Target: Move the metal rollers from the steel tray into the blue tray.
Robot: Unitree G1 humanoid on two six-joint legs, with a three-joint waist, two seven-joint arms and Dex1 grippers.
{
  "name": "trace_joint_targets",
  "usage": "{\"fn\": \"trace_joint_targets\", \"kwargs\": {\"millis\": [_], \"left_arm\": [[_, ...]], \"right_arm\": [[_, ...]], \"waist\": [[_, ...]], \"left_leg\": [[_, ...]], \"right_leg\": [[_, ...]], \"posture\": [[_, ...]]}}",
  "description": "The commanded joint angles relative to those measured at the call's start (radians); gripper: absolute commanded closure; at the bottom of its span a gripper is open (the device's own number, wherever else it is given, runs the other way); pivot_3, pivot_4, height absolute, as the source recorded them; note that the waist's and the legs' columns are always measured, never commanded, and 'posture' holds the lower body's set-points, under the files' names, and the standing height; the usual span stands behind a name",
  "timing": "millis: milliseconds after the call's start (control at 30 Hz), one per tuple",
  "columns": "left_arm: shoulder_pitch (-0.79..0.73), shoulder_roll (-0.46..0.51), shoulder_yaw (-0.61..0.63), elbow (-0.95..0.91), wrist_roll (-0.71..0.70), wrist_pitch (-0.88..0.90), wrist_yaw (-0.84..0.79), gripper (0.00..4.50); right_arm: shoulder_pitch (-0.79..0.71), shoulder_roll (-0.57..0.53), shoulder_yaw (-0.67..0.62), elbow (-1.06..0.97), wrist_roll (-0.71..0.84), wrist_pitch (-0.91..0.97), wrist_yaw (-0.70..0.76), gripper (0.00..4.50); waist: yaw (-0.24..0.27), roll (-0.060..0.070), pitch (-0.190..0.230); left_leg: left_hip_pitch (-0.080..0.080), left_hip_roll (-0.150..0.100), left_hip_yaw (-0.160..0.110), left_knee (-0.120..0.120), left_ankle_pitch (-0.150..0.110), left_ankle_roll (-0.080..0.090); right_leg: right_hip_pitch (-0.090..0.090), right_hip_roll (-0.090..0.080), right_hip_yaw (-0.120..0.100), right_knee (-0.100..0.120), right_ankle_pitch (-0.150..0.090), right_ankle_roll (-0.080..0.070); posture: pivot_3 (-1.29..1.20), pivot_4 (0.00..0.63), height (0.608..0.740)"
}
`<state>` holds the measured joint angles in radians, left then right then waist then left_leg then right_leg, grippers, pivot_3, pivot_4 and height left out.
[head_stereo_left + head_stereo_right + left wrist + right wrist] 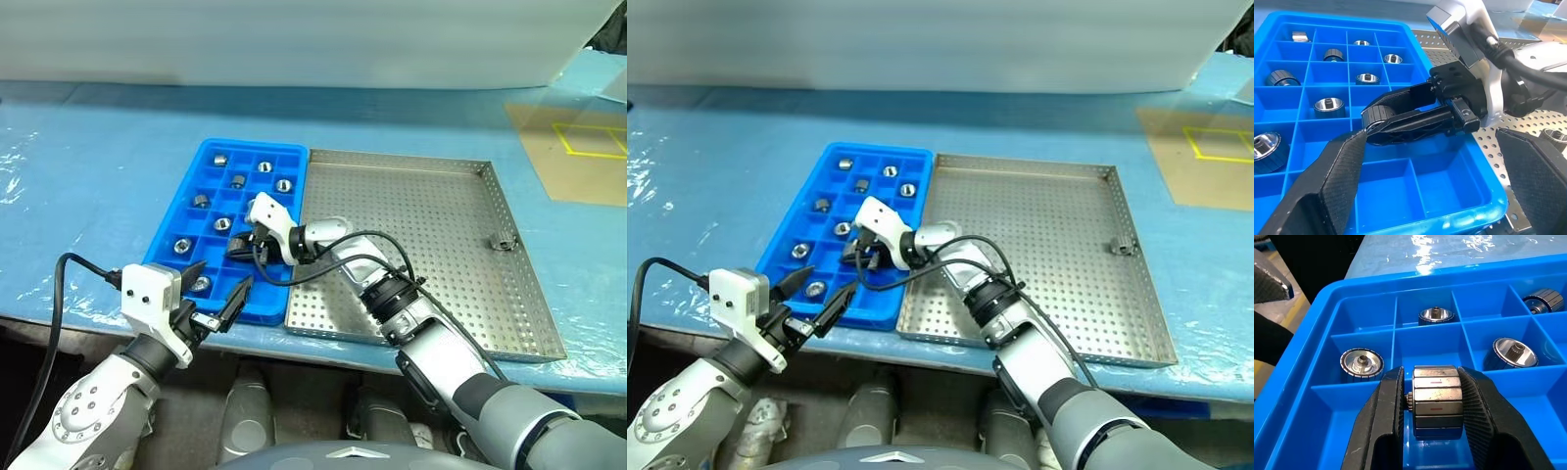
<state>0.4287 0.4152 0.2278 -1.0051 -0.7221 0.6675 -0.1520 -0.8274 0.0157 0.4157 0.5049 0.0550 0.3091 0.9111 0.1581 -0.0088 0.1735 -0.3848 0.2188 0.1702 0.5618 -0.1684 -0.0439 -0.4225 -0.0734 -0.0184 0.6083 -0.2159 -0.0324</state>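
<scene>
The blue tray [255, 147] lies to the left of the steel tray [411, 215], the two side by side. Several metal rollers [238, 180] sit in the blue tray's compartments, and one roller [503, 240] remains by the steel tray's right rim. My right gripper [238, 250] reaches left over the blue tray's near half. It is shut on a roller [1436, 401], held just above a compartment. My left gripper [223, 279] hangs open at the blue tray's front edge with nothing between its fingers [1332, 181], facing the right gripper [1376, 120].
A blue cover spans the table. A brown sheet with yellow lines [578, 147] lies at the back right. The table's front edge runs just below both trays. A black cable [59, 294] loops from my left wrist.
</scene>
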Motion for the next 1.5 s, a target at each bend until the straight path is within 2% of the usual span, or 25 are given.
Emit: {"fn": "trace_joint_targets", "kwargs": {"millis": [33,267,400,533,733,1033,1300,1500], "left_arm": [[-0.01,0.016,0.007,-0.019,-0.001,-0.008,0.001,0.03],[-0.051,0.019,0.003,0.006,-0.01,-0.013,-0.001,0.01],[-0.121,0.02,-0.032,0.032,-0.01,-0.006,-0.006,0.01],[-0.211,0.031,-0.077,0.101,-0.006,-0.004,-0.047,0.01],[-0.336,0.094,-0.126,0.269,0.035,-0.046,-0.205,0.01],[-0.562,0.12,-0.229,0.514,0.094,-0.117,-0.443,0.01],[-0.659,0.129,-0.283,0.626,0.109,-0.125,-0.603,0.01],[-0.689,0.169,-0.34,0.663,0.164,-0.147,-0.719,0.01]], "right_arm": [[0.009,-0.006,0.006,-0.021,-0.012,-0.017,0.011,2.94],[0.013,-0.001,-0.023,-0.043,0.007,-0.005,0.02,0.63],[0.01,-0.003,-0.106,-0.071,0.069,-0.023,0.019,0.63],[0.021,-0.062,-0.175,-0.135,0.126,0.015,0.05,0.63],[0.101,-0.22,-0.241,-0.3,0.202,0.146,0.106,0.63],[0.31,-0.441,-0.284,-0.513,0.206,0.328,0.045,0.63],[0.46,-0.514,-0.311,-0.614,0.228,0.432,-0.011,0.63],[0.508,-0.546,-0.312,-0.625,0.229,0.43,-0.032,0.63]], "waist": [[0.0,0.0,0.0],[-0.001,0.0,0.0],[0.0,0.0,0.0],[-0.006,0.0,0.0],[-0.017,0.0,-0.001],[-0.068,0.0,-0.001],[-0.114,0.0,-0.001],[-0.118,0.001,-0.002]], "left_leg": [[0.0,0.0,0.0,0.0,0.0,0.0],[0.0,0.0,0.0,0.001,0.0,0.0],[0.0,0.0,0.0,0.001,0.001,-0.001],[0.0,0.0,0.0,0.003,0.002,-0.003],[0.002,0.0,0.0,0.005,0.003,-0.005],[0.004,-0.001,0.001,0.01,0.004,-0.005],[0.006,-0.001,0.002,0.01,0.003,-0.005],[0.007,-0.002,0.003,0.01,0.003,-0.003]], "right_leg": [[0.0,0.0,0.0,0.0,0.0,0.0],[0.001,0.0,0.0,0.001,0.0,0.0],[0.001,0.0,0.0,0.002,0.0,0.0],[0.0,0.0,0.0,0.004,0.0,0.0],[0.0,0.0,0.001,0.008,0.0,0.0],[0.001,0.001,0.005,0.014,0.0,0.0],[0.001,0.001,0.008,0.015,0.0,0.0],[0.002,0.001,0.009,0.014,0.0,-0.001]], "posture": [[0.36,0.15,0.74],[0.34,0.15,0.74],[0.3,0.15,0.74],[0.24,0.15,0.74],[0.1,0.15,0.74],[-0.07,0.15,0.74],[-0.13,0.15,0.74],[-0.15,0.15,0.74]]}}
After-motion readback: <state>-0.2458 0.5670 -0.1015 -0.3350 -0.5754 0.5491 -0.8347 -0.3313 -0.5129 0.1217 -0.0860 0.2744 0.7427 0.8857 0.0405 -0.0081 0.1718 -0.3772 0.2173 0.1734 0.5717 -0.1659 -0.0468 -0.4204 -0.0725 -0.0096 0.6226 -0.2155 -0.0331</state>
